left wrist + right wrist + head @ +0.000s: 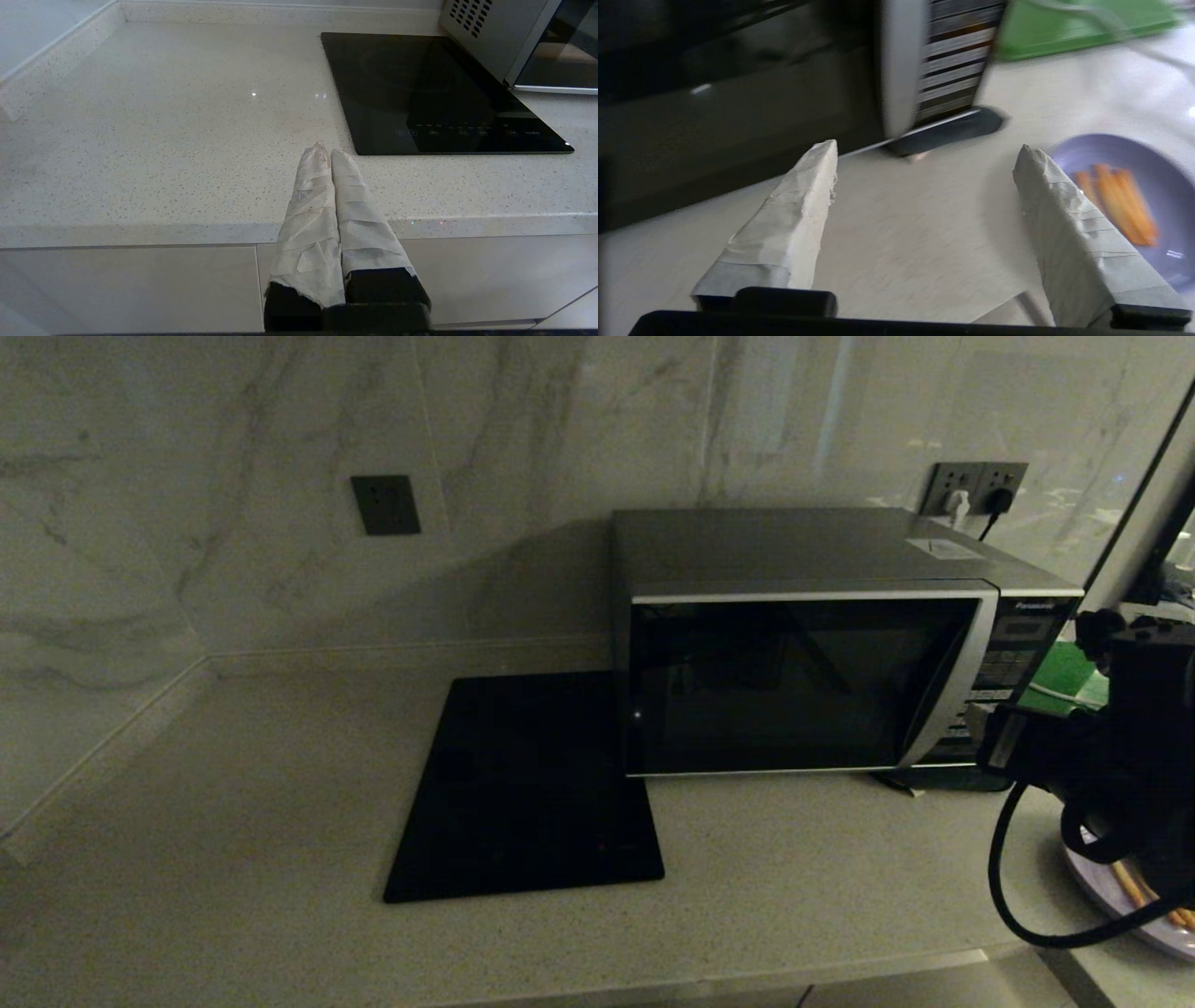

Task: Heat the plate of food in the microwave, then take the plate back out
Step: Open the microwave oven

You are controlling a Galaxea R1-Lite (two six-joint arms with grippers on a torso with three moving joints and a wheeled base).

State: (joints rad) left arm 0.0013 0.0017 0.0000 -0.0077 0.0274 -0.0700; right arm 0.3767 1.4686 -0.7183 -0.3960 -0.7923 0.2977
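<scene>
Right gripper [924, 154] hovers with jaws released wide just beside the plate [1148, 186] on the desk [794, 859], microwave [803, 681] door closed, while the left gripper [325, 154] sits clenched, parked.

- Grey-veined marble wall [280, 448] behind, dimly lit.
- Dark wall socket [386, 504] on it.
- Pale speckled worktop [233, 784].
- Pale cabinet fronts [131, 284] below the worktop.

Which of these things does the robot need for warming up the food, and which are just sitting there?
Needed:
- plate of food, on the counter
- microwave, door shut
- right gripper, open, empty, beside the plate

Just there:
- black glass square
- green board
- left gripper, shut, parked
</scene>
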